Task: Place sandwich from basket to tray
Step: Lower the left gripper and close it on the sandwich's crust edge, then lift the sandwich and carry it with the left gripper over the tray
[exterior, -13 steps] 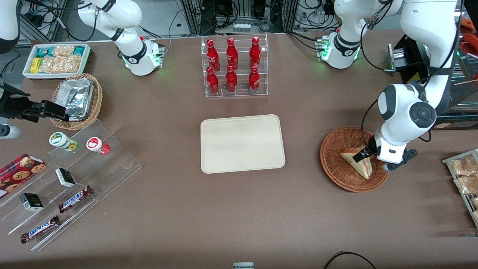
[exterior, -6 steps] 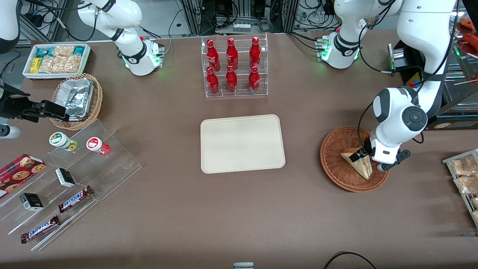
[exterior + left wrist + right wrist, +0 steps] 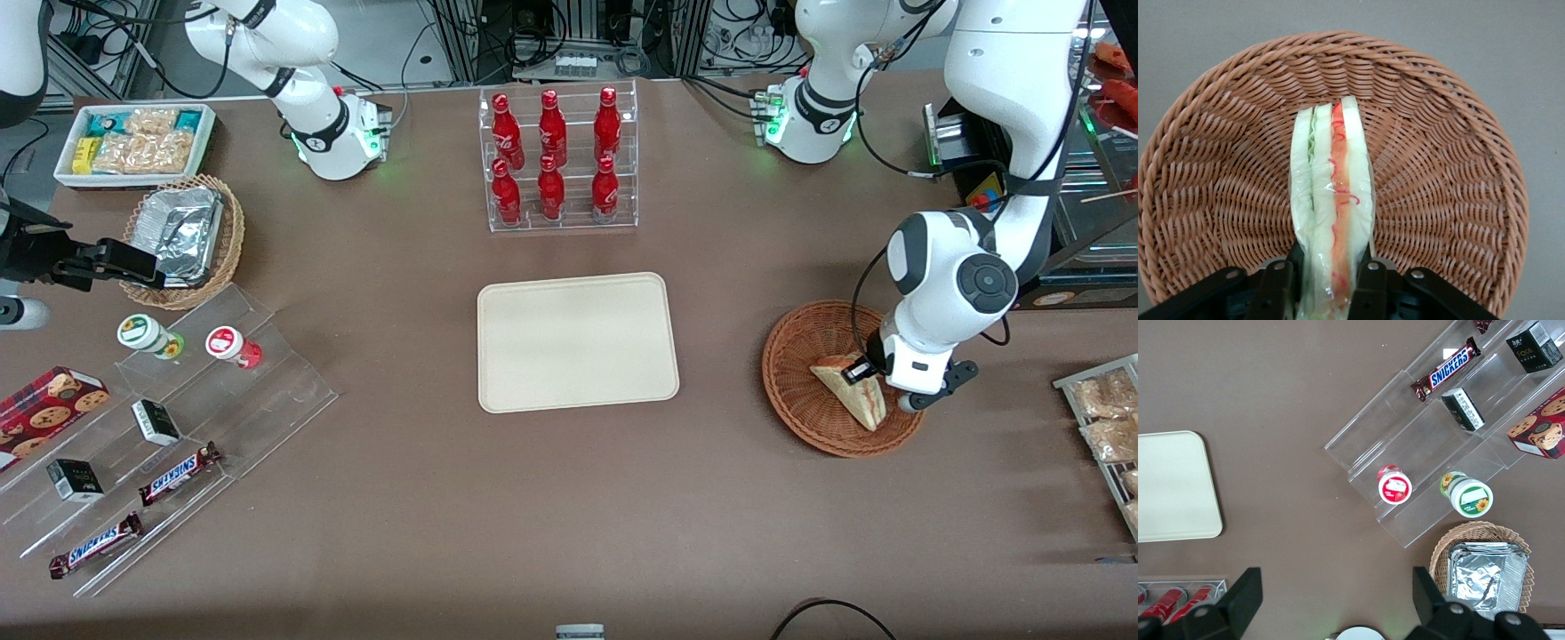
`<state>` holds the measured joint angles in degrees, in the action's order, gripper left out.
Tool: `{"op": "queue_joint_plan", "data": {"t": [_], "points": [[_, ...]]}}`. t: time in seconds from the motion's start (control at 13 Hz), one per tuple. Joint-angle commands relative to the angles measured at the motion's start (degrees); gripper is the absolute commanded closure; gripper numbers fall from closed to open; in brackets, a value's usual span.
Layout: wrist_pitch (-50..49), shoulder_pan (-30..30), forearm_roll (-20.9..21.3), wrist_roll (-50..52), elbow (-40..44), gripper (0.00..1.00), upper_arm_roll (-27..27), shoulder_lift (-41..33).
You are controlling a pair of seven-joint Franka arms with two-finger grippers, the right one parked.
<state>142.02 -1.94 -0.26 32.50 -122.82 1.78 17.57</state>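
Sandwich point(image 3: 1333, 200) upright in basket point(image 3: 1218, 167), hand point(image 3: 1331, 283) clamped on its end, tray point(image 3: 576, 342) well apart

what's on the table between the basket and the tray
Nothing: in the front view only bare brown tabletop separates the basket from the tray. The pincer is down in the basket, gripping the sandwich.

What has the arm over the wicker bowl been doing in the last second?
The end effector sank lower into the basket, and its fingers now press both sides of the sandwich, which has tipped slightly. The sandwich remains in the basket; the tray is unchanged.
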Motion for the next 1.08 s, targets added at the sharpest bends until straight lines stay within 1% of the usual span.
{"op": "queue_joint_plan", "data": {"t": [0.0,0.08,0.15,0.31,0.46,0.77,0.92,1.0], "points": [[-5.7,-0.5,1.1,0.2,3.8,1.0,0.2,-0.9],[-9.9,-1.1,3.9,0.3,6.0,1.0,0.2,-1.7],[-14.4,-2.4,5.4,0.3,8.7,1.0,0.2,-1.8],[-23.4,-4.6,5.5,0.1,15.9,1.0,0.3,-1.5],[-29.0,-7.6,5.4,0.1,21.7,1.0,0.4,-1.2],[-30.5,-17.9,4.7,3.1,27.5,1.0,0.4,-0.3],[-30.2,-23.9,4.7,7.0,28.9,1.0,0.5,2.1],[-30.1,-26.3,4.7,7.3,30.7,1.0,0.5,4.2]]}}
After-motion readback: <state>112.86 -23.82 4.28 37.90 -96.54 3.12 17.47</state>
